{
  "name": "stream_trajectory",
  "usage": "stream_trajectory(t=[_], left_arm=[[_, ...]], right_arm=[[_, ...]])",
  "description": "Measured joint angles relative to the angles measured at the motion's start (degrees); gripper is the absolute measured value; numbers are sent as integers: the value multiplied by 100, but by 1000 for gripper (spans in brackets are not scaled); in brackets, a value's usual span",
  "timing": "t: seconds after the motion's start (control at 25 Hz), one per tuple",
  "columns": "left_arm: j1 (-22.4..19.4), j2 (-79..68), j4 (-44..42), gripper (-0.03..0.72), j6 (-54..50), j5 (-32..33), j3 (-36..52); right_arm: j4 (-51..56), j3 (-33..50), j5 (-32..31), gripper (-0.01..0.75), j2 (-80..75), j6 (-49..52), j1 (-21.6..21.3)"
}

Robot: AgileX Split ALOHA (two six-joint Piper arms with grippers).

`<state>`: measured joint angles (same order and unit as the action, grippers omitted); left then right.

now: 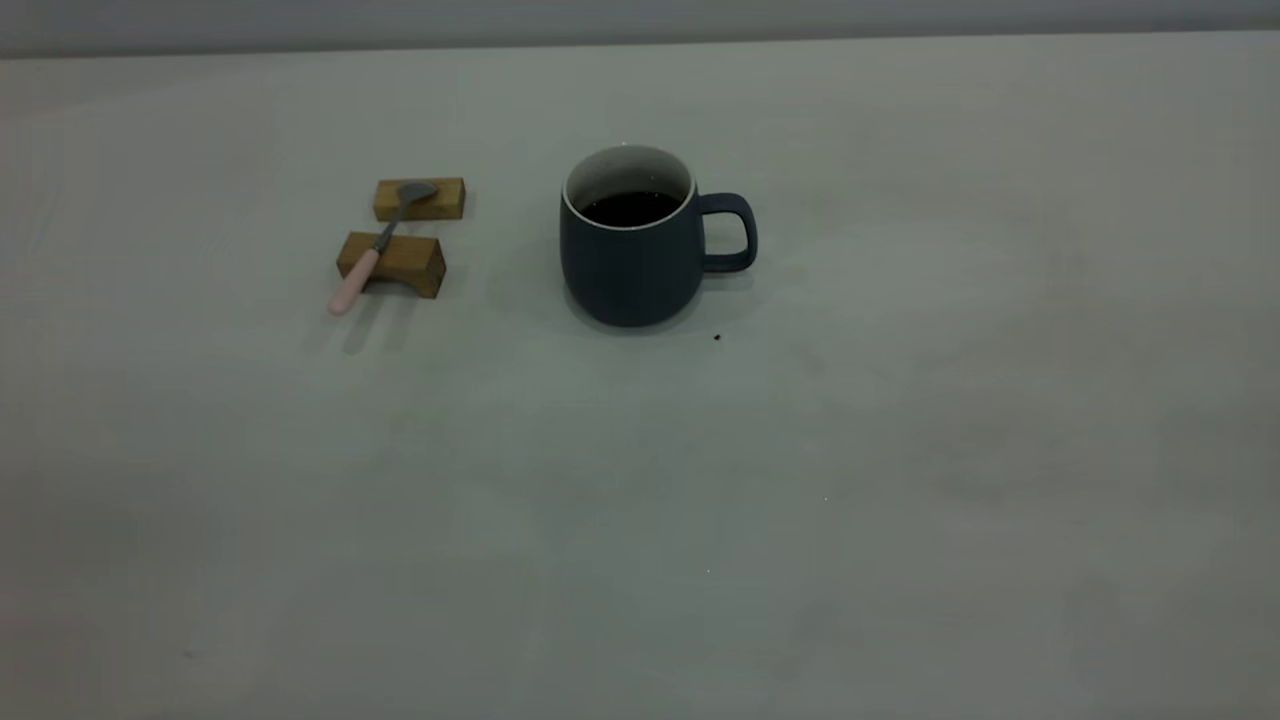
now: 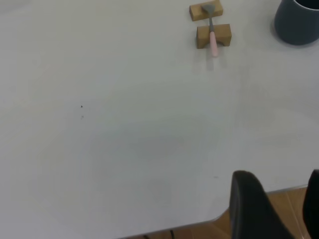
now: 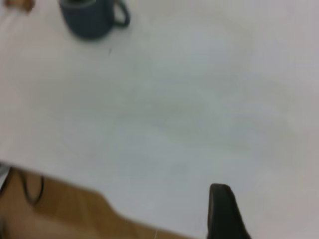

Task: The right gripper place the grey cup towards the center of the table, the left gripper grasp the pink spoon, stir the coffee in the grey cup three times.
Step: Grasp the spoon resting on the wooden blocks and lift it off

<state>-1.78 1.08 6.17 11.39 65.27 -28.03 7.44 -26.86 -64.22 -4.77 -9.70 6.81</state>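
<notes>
Pink spoon (image 1: 372, 250) bridging two wooden blocks (image 1: 392, 263), handle nearest; gripper fingers part open

wall (image 1: 640, 20): grey, behind | floor (image 2: 279, 209): brown wood | light: dim

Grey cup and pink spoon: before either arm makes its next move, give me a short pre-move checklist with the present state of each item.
1. Grey cup upright on the table, near the middle: ok.
2. Coffee inside the cup, none seen spilled: ok.
3. Cup handle points toward the right arm's side, unobstructed: ok.
4. Pink spoon rests across two wooden blocks, handle overhanging the nearer block, free to grasp: ok.
5. Left gripper is back at the table edge, far from the spoon, holding nothing, fingers apart: ok.
6. Right gripper is at the table edge with only one finger in view; opening: part open.
</notes>
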Motion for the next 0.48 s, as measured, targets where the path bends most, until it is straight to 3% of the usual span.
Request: stream_trajectory(t=[0.28,0.48], left_arm=[[0,0,0,332,0,0,0],[0,0,0,332,0,0,0]], right_arm=[[0,0,-44,491,357,12,-435],[-78,0,-44,491,359,12,-502]])
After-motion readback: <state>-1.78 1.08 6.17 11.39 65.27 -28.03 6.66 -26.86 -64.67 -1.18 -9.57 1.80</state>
